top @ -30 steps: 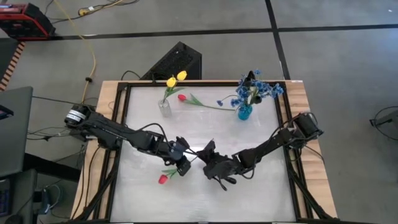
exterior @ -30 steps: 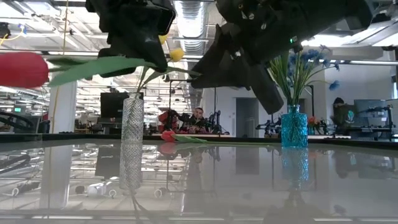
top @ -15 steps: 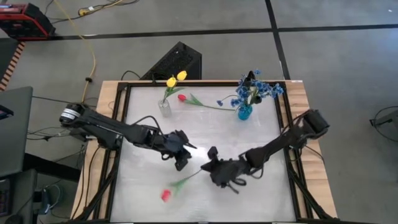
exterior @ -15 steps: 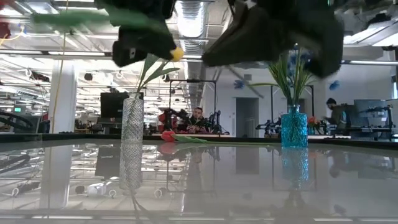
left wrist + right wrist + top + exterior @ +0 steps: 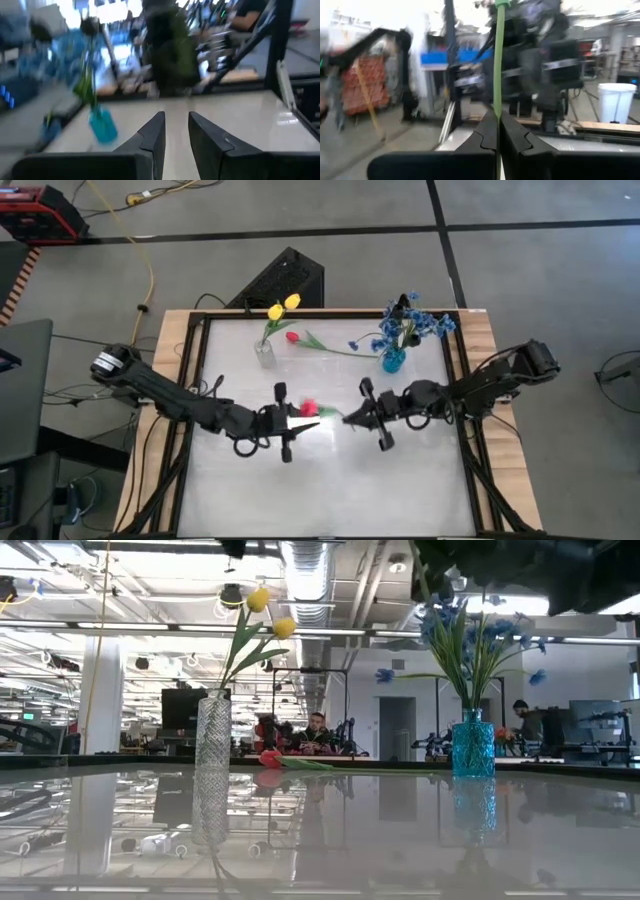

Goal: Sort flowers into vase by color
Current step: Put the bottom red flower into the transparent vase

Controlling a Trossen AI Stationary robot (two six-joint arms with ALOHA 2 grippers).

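Observation:
A red tulip (image 5: 308,408) hangs over the table's middle, its green stem (image 5: 497,60) running to my right gripper (image 5: 358,415), which is shut on it. Facing it from the left, my left gripper (image 5: 292,423) is open with nothing between its fingers (image 5: 152,137). At the far edge a clear vase (image 5: 265,352) holds two yellow tulips (image 5: 283,307). A blue vase (image 5: 393,360) holds blue sprigs (image 5: 415,325) and a black-headed flower (image 5: 405,302). Another red tulip (image 5: 292,336) lies flat on the table between the vases. My right gripper pinches the red tulip's stem (image 5: 497,107) between its two fingers, at the end away from the bud. The fingers come in about level from the table's right. The stem runs on past the fingertips toward the left, and the whole flower is lifted clear of the table.
The table (image 5: 330,490) is a glossy white top in a black frame with wooden side strips. A black box (image 5: 285,280) sits on the floor beyond the far edge. In the low view, people and equipment show in the room behind the vases (image 5: 212,765).
Both grippers met at the red tulip near the table's middle. My left gripper has let go of it, risen and turned level. My right gripper has taken the stem, risen and gone toward the right and far edges while rolling; the bud has swung up off the table.

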